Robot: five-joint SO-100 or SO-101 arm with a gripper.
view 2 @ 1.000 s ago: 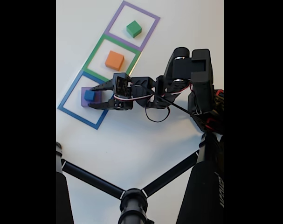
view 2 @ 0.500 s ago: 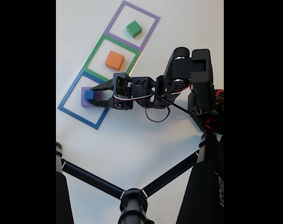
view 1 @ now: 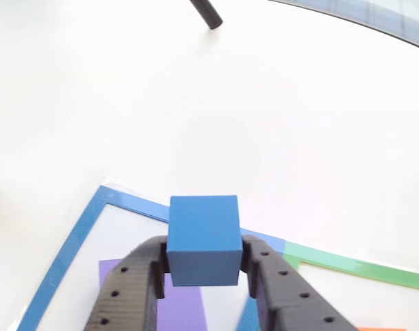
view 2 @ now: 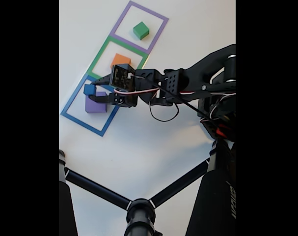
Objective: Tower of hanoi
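My gripper (view 2: 91,91) is shut on the small blue cube (view 2: 89,89) and holds it lifted over the blue square outline (view 2: 72,117). The flat purple block (view 2: 95,105) lies inside that outline, just below the cube. In the other view the blue cube (view 1: 203,238) sits clamped between the two black fingers (view 1: 126,289) of my gripper (view 1: 203,254), with the purple block (view 1: 181,307) underneath. The orange block (view 2: 119,58) lies in the green outline, partly covered by the gripper body. The green block (view 2: 141,30) rests in the purple outline.
The three outlines run in a diagonal row on the white table (view 2: 139,142). Black tripod legs (view 2: 97,189) cross the near side. The arm's base (view 2: 220,113) stands at the right. A black rod (view 1: 206,12) pokes in at the top of the other view.
The gripper has lifted the blue cube off the purple block and carried it slightly up the picture. The arm has stretched forward, and its body now covers part of the orange block.
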